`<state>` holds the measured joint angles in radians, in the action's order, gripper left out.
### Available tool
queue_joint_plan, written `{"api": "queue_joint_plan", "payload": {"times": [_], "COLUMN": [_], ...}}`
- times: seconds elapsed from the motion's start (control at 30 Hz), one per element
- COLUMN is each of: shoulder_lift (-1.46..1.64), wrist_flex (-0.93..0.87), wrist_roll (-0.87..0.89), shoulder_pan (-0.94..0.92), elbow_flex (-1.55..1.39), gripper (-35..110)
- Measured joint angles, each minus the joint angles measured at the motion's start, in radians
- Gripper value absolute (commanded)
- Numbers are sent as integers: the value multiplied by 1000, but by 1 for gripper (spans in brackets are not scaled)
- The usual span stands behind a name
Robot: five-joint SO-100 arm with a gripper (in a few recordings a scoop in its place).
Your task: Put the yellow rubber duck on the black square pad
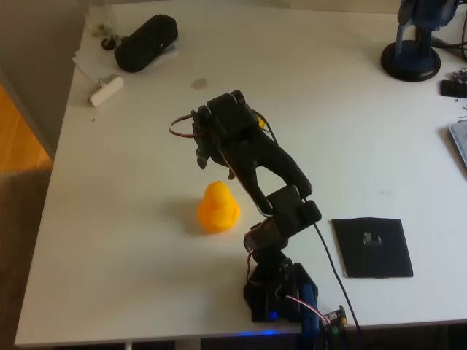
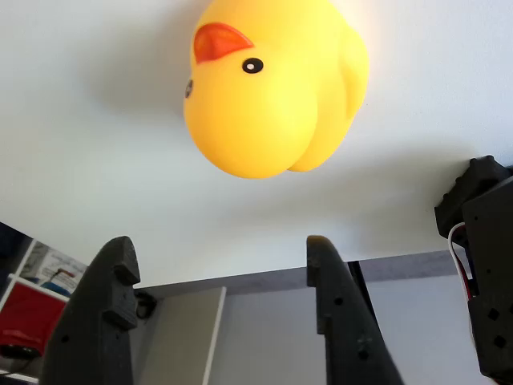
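Observation:
The yellow rubber duck (image 1: 217, 208) stands on the white table a little left of the arm's base. In the wrist view the duck (image 2: 272, 88) appears upside down, its beak toward the left, just beyond the fingertips and apart from them. My gripper (image 1: 214, 165) hovers just behind the duck, open, with nothing between its black fingers (image 2: 106, 309). In the wrist view the gripper (image 2: 216, 250) has a wide gap. The black square pad (image 1: 372, 246) with a pale centre mark lies flat to the right of the arm's base, well away from the duck.
A black oblong pouch (image 1: 146, 42) and a small white object (image 1: 106, 89) lie at the far left corner. A blue stand (image 1: 412, 45) is at the far right. The table's front edge (image 1: 146, 335) runs close below the arm's base (image 1: 281, 292).

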<state>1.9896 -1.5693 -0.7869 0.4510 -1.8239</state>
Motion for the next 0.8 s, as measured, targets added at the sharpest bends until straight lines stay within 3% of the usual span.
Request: {"api": "queue_joint_plan", "payload": {"times": [0.8], "shoulder_lift": [-242], "wrist_flex": [5], "wrist_roll": [-5], "shoulder_pan": [-3], "elbow_flex": [2], "gripper": [30]}}
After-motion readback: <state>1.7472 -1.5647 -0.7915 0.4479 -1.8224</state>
